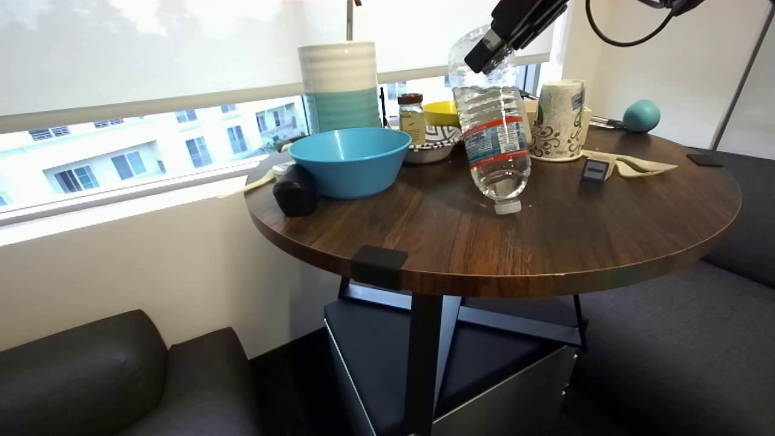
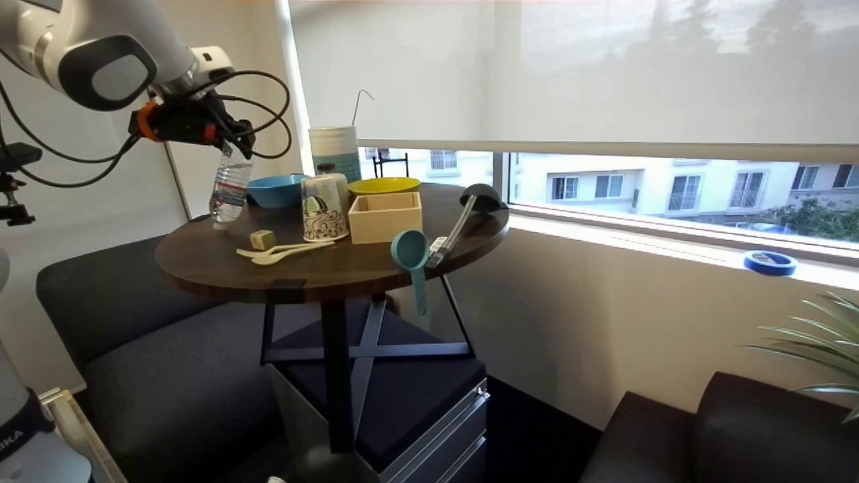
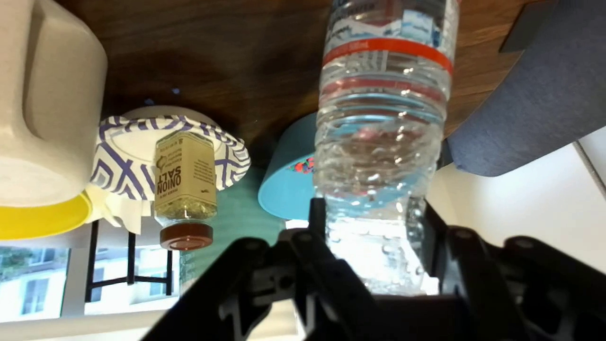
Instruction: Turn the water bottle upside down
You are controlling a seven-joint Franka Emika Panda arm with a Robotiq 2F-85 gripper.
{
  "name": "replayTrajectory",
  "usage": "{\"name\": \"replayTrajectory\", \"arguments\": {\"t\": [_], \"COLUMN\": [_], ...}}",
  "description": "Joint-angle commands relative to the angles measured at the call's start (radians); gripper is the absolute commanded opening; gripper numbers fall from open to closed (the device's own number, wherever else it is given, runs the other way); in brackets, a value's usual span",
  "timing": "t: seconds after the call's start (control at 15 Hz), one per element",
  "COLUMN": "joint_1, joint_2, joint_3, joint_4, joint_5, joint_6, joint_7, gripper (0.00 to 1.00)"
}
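Tabletop (image 1: pixel 563 236); clear inverted bottle (image 1: pixel 497 140), contact unclear.

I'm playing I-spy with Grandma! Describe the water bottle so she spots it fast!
Start at the round wooden table. Above it, the black gripper holds the tilted, clear, ribbed water bottle. Its white cap points down, while the onion salt jar wears its brown cap on top.

The table (image 1: pixel 581 230) shows grained wood with a soft sheen. Over it, the water bottle (image 1: pixel 493 124) is glossy, ribbed plastic; on it stand a smooth, plastic-looking blue bowl (image 1: pixel 351 166), a matt wooden box (image 2: pixel 386 225) and a paper-looking cup (image 2: pixel 322 211).
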Motion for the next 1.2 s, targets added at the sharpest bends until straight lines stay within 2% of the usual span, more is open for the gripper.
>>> {"name": "replayTrajectory", "arguments": {"t": [0.0, 0.13, 0.2, 0.47, 1.13], "joint_1": [0.072, 0.105, 0.105, 0.152, 0.322], "joint_2": [-0.034, -0.037, -0.004, -0.004, -0.004], "joint_3": [-0.058, -0.089, -0.085, -0.126, -0.264], "joint_4": [-0.039, -0.059, -0.024, -0.030, -0.031], "joint_5": [-0.032, -0.046, -0.002, 0.012, 0.099], "joint_6": [0.082, 0.141, 0.150, 0.219, 0.291], "joint_7": [-0.085, -0.119, -0.169, -0.240, -0.369], "gripper": [0.21, 0.21, 0.21, 0.21, 0.21]}}
